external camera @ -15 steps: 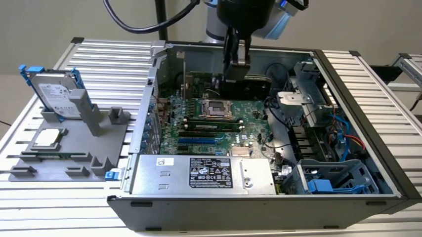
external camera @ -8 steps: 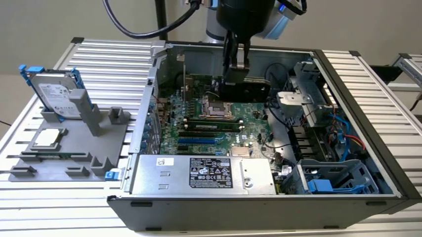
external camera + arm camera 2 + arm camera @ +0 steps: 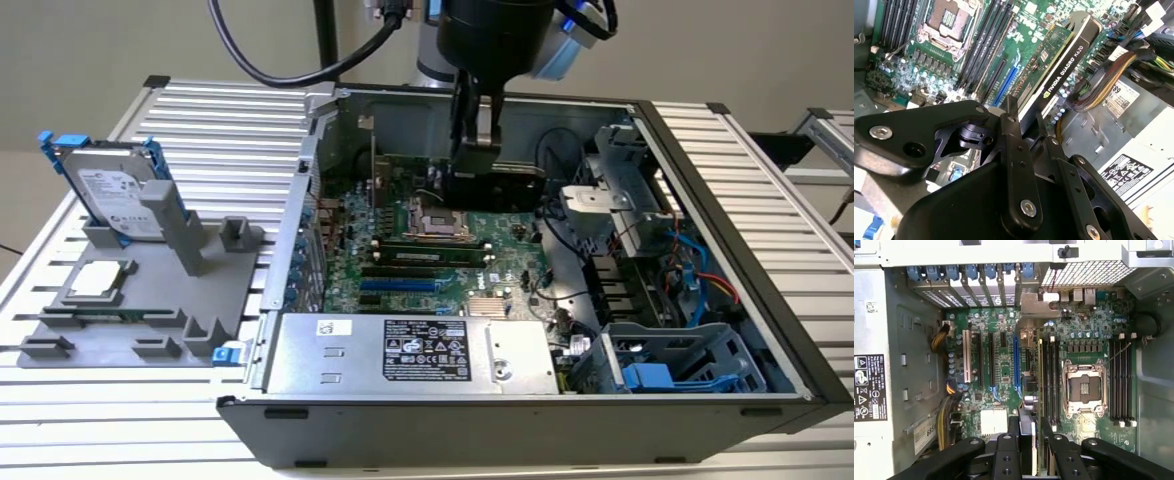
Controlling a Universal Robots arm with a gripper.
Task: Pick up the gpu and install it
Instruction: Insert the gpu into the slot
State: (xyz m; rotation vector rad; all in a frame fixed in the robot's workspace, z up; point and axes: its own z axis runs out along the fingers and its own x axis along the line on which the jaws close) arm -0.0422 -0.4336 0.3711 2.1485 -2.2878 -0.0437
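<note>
- The computer case [image 3: 747,250] lies open on the ribbed tabletop [image 3: 200,120]. Inside it sit the green motherboard [image 3: 400,270], a silver power supply [image 3: 400,355] along the near edge, and drive bays with blue clips [image 3: 667,375] toward the exterior view's right.
- The arm reaches down into the case from above, and its gripper [image 3: 477,160] hangs over the far half of the motherboard.
- The gpu [image 3: 1061,62] is a thin flat card. In the second wrist view one face is green circuit board and the other is a black cooler with light lettering. In the first wrist view it is seen edge-on [image 3: 1040,405], running beside the empty processor socket [image 3: 1083,387] and the memory slots. Its silver end bracket [image 3: 1036,302] reaches toward the row of rear slot covers.
- The card stands on edge above the motherboard, held off the blue expansion slot [image 3: 1016,365] and not seated in any slot.
- The black fingers [image 3: 1016,150] are pinching the card's upper edge from both faces, so the card hangs straight below them.
- A grey holder [image 3: 147,290] rests on the tabletop at the exterior view's left. A silver hard drive [image 3: 114,190] with a white label and blue frame stands upright in it, and a small square chip [image 3: 96,282] lies flat on it.
</note>
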